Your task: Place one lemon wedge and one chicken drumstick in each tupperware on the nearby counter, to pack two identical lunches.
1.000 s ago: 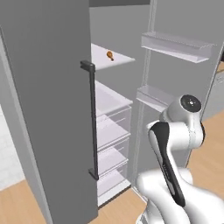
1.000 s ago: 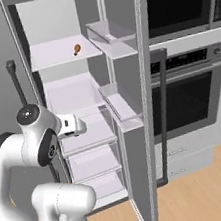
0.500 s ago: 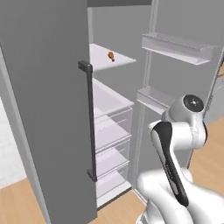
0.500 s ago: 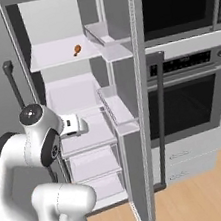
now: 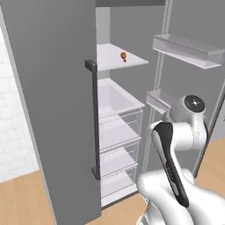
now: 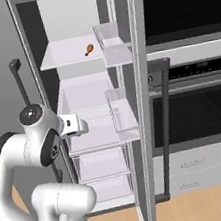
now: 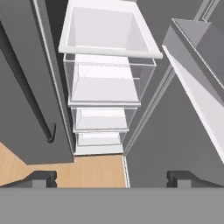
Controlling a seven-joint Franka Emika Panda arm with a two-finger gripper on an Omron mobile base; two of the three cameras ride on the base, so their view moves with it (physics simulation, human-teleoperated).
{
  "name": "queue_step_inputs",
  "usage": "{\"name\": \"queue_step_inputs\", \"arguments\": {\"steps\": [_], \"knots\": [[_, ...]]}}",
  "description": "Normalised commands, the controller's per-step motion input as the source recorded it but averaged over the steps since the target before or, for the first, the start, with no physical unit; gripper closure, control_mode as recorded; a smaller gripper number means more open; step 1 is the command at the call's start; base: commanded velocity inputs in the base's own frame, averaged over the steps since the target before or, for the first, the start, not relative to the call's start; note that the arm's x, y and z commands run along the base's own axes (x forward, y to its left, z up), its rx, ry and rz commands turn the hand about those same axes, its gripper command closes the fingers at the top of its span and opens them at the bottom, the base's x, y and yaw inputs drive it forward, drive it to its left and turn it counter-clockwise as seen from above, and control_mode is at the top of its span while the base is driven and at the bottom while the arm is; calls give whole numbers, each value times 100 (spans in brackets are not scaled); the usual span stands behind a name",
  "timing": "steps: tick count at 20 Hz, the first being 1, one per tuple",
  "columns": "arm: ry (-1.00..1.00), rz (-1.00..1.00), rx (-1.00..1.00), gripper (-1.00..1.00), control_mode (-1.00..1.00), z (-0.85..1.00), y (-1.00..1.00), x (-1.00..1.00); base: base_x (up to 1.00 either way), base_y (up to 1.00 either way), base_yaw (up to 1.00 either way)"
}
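1. Since the earlier frames the whole scene has shifted in both base views, so the base has driven; the drumstick keeps its spot on the top shelf, and the arm's upper joint sits at about the same height in the left base view.
2. At far left in the left base view stands the grey left door (image 5: 52, 110) of the fridge, with a dark vertical handle (image 5: 93, 118) along its edge.
3. Right of the handle, the fridge interior shows a white top shelf (image 5: 112, 55), a white bin (image 5: 115, 99) below it, and clear drawers (image 5: 118, 132) stacked under that.
4. One drumstick (image 5: 123, 56) lies on the top shelf, near its middle: small, reddish-brown, with a rounded end tapering to a thin, darker end.
5. In the right base view the same drumstick (image 6: 89, 49) lies tilted on the shelf, just left of a clear door bin (image 6: 112, 41).
6. Further right in that view, the open right door (image 6: 141, 102) stands edge-on, and beyond it is a dark oven (image 6: 197, 104) with a bar handle.
7. The gripper (image 7: 109, 177) points down in front of the open fridge; its two dark fingertips (image 7: 41, 178) stand far apart at the bottom of the hand view, released, with nothing between them.
8. Wooden floor (image 7: 92, 168) shows below the drawers.
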Motion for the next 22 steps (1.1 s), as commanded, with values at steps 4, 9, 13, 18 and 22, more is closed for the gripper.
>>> {"name": "queue_step_inputs", "arguments": {"steps": [4, 9, 13, 18, 22], "knots": [[0, 0, 0, -100, 100, 0, 0, 0, 0, -2, 0], [0, 0, 0, -100, 100, 0, 0, 0, 0, -29, 9], [0, 0, 0, -100, 100, 0, 0, 0, 0, -43, 26], [0, 0, 0, -100, 100, 0, 0, 0, 8, -27, 11], [0, 0, 0, -100, 100, 0, 0, 0, 41, 0, 0]]}}
